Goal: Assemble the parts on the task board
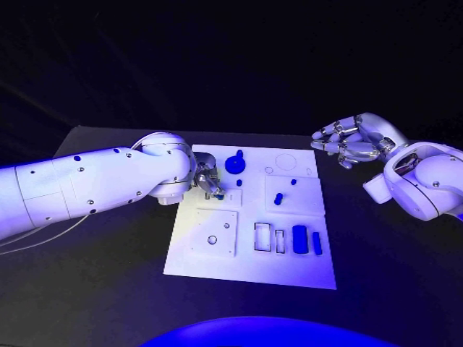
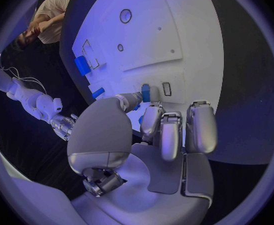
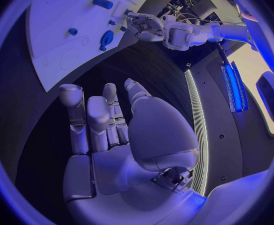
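Note:
The white task board (image 1: 205, 253) lies mid-table, also seen in the left wrist view (image 2: 174, 30) and the right wrist view (image 3: 56, 15). My left hand (image 1: 207, 181) reaches down onto its upper left part. Its thumb and fingers (image 2: 152, 120) close round a small blue part (image 2: 146, 92) beside a small rectangular slot (image 2: 166, 88). A round blue part (image 1: 236, 165) stands just beyond that hand. A small oblong blue part (image 1: 278, 198) lies mid-board, and blue blocks (image 1: 299, 238) sit beside empty slots near the front. My right hand (image 1: 346, 141) hangs raised off the board's right side, fingers apart and holding nothing.
The black table (image 1: 398, 267) surrounds the board. A circular outline (image 1: 285, 160) marks the board's far right part, and a square plate with holes (image 1: 215, 233) sits at its front left. A light strip (image 3: 196, 115) runs along the table's side.

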